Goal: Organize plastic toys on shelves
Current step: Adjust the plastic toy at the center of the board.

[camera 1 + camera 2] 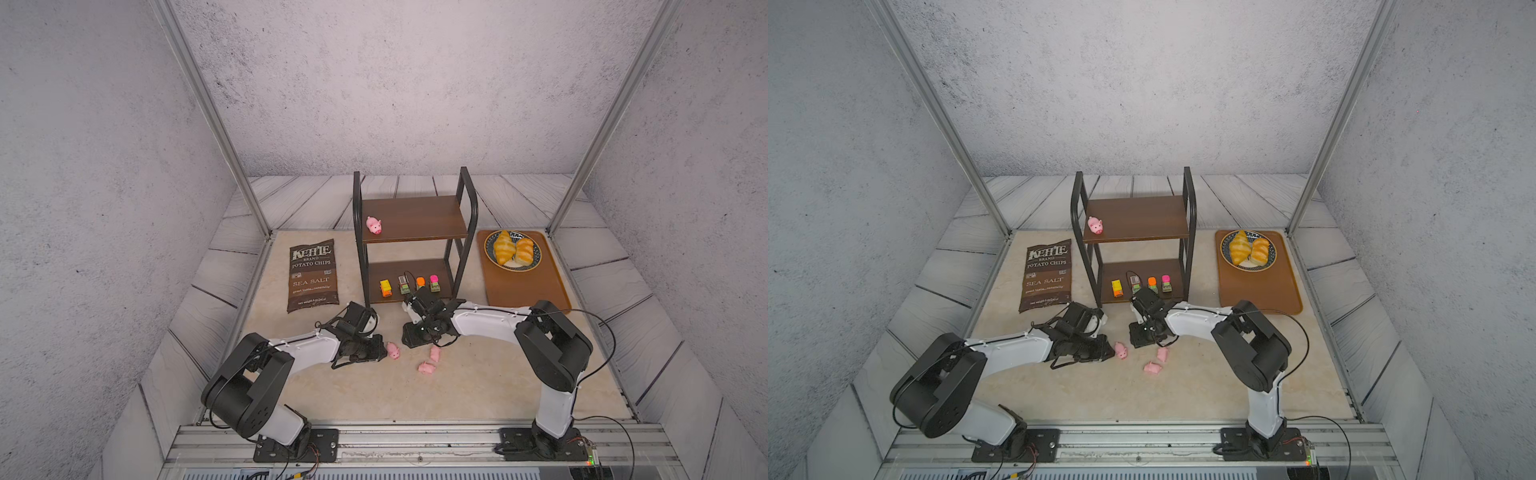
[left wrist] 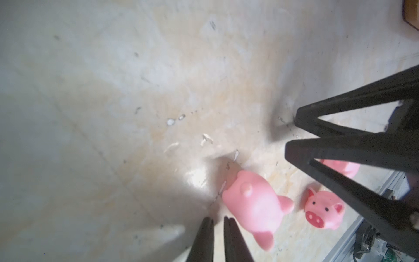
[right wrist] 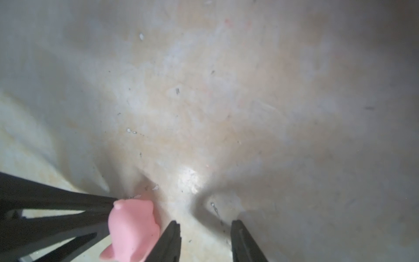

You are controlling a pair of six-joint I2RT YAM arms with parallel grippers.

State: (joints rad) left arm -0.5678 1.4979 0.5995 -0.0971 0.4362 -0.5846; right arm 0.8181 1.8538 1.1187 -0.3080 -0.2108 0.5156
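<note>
The shelves stand at the back centre. A pink pig sits on the top board's left edge. On the bottom board stand yellow, grey, orange and pink-topped trucks. Three pigs lie on the table in front: one touches my left gripper, whose jaws are shut and empty; two more lie to its right. My right gripper hovers low just behind them, open and empty, with the first pig outside one finger.
A Kettle chips bag lies left of the shelves. A brown tray on the right holds a plate with two croissants. Both arms reach inward and their grippers nearly meet in front of the rack.
</note>
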